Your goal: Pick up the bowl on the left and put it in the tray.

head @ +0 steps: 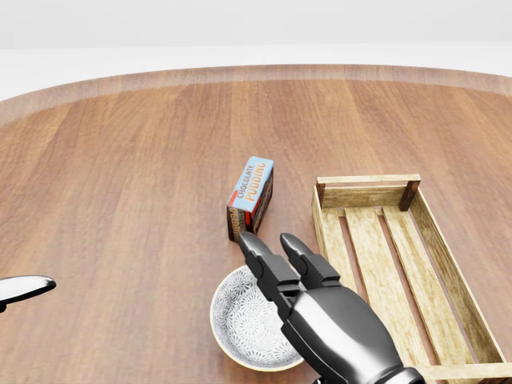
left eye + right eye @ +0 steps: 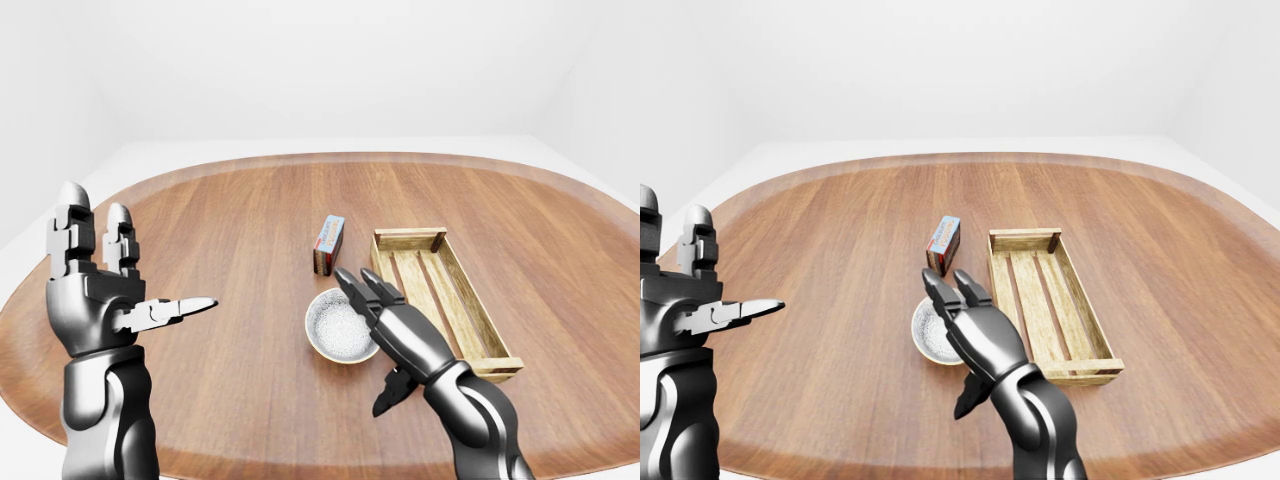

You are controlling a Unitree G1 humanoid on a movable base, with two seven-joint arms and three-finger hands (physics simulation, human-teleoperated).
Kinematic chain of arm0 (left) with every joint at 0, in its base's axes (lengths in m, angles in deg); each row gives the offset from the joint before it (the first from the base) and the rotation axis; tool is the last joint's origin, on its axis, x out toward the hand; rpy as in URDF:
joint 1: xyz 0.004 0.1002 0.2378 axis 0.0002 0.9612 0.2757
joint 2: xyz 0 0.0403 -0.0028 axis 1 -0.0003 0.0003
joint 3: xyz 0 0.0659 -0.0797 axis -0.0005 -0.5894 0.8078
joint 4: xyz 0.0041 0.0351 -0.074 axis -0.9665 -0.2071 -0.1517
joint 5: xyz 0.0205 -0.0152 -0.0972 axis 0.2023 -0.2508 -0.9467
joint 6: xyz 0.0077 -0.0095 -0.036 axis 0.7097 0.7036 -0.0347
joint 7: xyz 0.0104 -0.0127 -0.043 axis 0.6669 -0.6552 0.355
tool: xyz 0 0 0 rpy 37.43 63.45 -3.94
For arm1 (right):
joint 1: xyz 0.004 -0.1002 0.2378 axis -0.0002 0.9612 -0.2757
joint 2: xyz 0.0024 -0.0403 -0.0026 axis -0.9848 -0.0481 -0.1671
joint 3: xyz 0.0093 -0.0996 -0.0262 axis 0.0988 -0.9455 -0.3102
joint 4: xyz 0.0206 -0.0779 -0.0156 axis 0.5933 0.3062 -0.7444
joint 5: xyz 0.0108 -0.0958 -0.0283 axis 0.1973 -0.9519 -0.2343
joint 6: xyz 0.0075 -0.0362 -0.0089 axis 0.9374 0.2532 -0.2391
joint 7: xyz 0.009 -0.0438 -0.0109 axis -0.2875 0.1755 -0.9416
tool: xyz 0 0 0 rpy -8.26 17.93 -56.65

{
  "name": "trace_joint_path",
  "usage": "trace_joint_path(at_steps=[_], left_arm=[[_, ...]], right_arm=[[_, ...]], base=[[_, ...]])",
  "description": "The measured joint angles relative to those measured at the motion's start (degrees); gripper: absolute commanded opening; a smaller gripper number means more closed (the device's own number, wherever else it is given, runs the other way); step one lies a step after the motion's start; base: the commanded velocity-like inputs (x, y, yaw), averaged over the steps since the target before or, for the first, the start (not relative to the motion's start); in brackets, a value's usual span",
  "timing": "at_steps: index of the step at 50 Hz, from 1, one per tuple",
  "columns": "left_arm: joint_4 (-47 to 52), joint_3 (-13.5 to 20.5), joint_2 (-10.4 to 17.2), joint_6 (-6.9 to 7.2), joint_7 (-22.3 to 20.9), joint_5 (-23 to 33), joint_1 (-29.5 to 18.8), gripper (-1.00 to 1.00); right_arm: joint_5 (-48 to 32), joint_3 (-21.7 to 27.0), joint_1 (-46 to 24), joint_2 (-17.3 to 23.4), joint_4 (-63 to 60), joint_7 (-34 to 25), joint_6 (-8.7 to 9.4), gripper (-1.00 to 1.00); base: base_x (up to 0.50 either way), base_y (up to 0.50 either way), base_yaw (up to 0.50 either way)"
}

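A small white bowl [image 2: 340, 327], judged rigid and light, is best gripped by its rim; the right hand [image 2: 385, 320] hovers open, holding nothing.

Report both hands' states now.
Left hand: open, raised, holding nothing.
Right hand: open, fingers spread over the bowl, not gripping it.

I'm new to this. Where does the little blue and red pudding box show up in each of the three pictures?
Left-eye view: the blue and red chocolate pudding box stands just right of centre.
Head view: centre, larger, label readable.
Right-eye view: just left of centre.
Shared landmark: the slatted wooden tray lies to its right in every view, with the white speckled bowl below it.
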Motion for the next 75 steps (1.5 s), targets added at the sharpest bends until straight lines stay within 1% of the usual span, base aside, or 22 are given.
trace_joint_path(at_steps=[41, 75], left_arm=[[0.15, 0.23, 0.12, 0.00, 0.20, -0.17, -0.10, 1.00], [-0.30, -0.09, 0.11, 0.00, 0.28, 0.13, -0.20, 1.00]], right_arm=[[5.35, 2.85, -1.28, 0.09, 10.32, 5.28, 0.00, 1.00], [3.78, 6.51, -3.51, 0.77, 17.57, 2.62, 0.00, 1.00]], base=[[0.00, 0.00, 0.00], [0.00, 0.00, 0.00]])
